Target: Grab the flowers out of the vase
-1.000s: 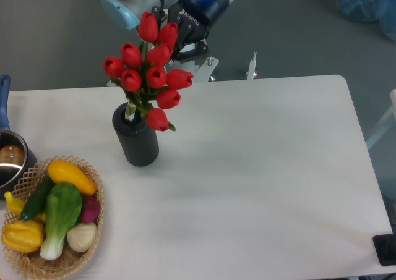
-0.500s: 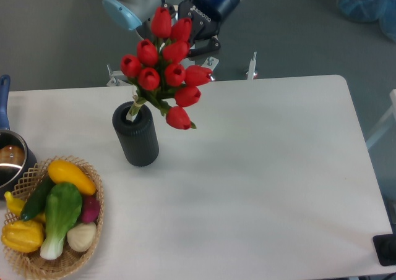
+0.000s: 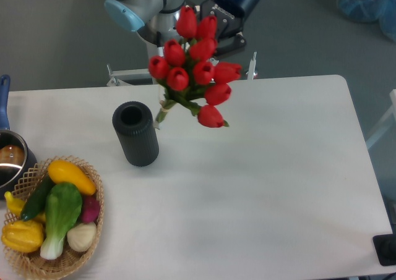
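Flowers: the tied bunch of red tulips with green leaves and thin green stems (image 3: 195, 70) hangs in the air, above and to the right of the vase, and it is tilted; the stem ends point down-left toward the vase but are outside its mouth.
Vase: the dark grey-black ribbed cylindrical vase (image 3: 136, 135) stands upright on the white counter (image 3: 266, 181); its round opening shows dark and nothing is in it.
Gripper: the black two-finger gripper (image 3: 224, 25) of the arm is behind the top of the bunch, up and to the right of the vase.
Jaws: they are hidden behind the red heads, so I cannot tell if they are spread or pinching the stems; because the bunch hangs free, I judge that they hold it.
Other things: a wicker basket with colourful vegetables (image 3: 52, 215) is below and to the left of the vase; a round metal pot with a blue handle (image 3: 9, 156) is to the left of the vase, at the edge.
Progress: the flowers are out of the vase, so the main part looks done.
Left to do: to carry the bunch to the right, set it down on the counter and let it go.
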Robot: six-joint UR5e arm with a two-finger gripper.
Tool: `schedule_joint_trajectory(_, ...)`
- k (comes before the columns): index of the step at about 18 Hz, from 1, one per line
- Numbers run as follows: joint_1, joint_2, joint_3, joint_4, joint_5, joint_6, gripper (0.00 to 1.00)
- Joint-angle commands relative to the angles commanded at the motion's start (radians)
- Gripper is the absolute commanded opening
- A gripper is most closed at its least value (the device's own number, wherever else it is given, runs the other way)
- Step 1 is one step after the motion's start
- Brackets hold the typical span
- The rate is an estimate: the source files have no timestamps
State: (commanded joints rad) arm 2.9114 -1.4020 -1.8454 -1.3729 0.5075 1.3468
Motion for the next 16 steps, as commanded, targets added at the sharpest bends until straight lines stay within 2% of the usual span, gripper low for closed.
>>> schedule_joint_trajectory(3, 0.029, -0.008, 0.006, 0.003, 0.026, 0.003, 0.18)
schedule_joint_trajectory(8, 0.031, -0.090, 0.075, 0.005, 0.100, 0.012, 0.21)
schedule_joint_trajectory(11, 0.035, -0.127, 0.090, 0.005, 0.127, 0.084, 0.26)
schedule_joint_trajectory(16, 0.038, -0.189, 0.138, 0.005, 0.235, 0.138, 0.22)
